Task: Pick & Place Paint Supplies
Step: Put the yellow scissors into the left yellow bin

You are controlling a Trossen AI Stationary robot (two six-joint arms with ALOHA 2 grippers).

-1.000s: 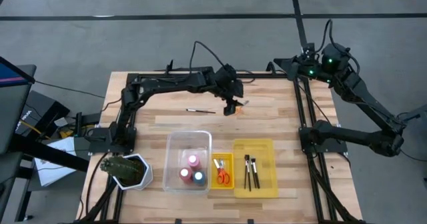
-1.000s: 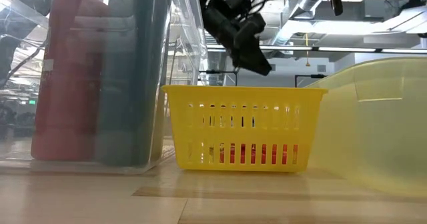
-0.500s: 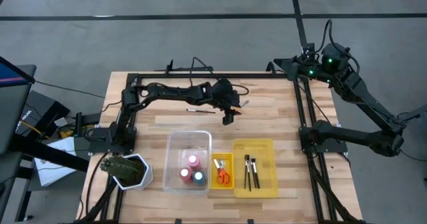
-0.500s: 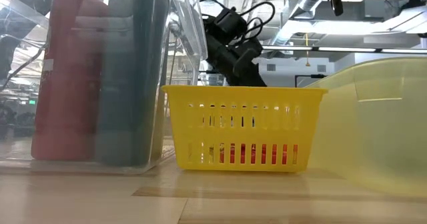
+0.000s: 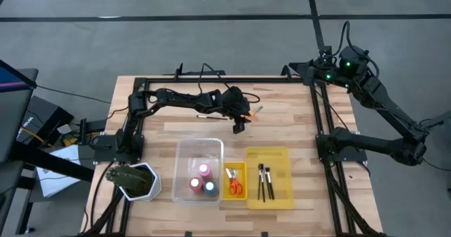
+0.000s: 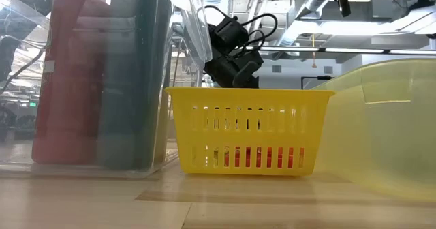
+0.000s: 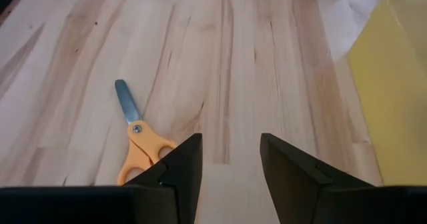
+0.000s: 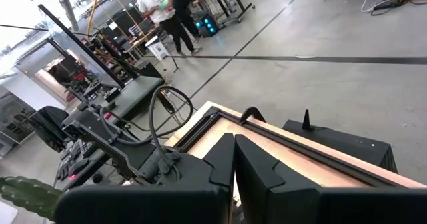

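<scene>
My left gripper (image 5: 238,127) is open and hangs low over the middle of the table, fingers pointing down toward the near edge. In the left wrist view, orange-handled scissors (image 7: 137,145) lie flat on the wood just beside one finger of my left gripper (image 7: 230,144), untouched. In the high view these scissors (image 5: 252,112) lie beside the arm's wrist. A thin paintbrush (image 5: 209,115) lies flat on the table to the left of that arm's gripper. My right gripper (image 8: 233,159) is shut and parked above the table's far right corner (image 5: 345,64).
A clear bin (image 5: 199,147) holds pink, red and blue paint bottles. A small yellow basket (image 5: 235,168) holds scissors, and a yellow bin (image 5: 280,156) holds paintbrushes. A potted plant (image 5: 131,180) stands at the near left corner. People stand in the room beyond (image 8: 157,7).
My left gripper has come down toward the table and moved a little toward the near edge, ending low beside the orange scissors. The scissors and the loose paintbrush have stayed where they were.
</scene>
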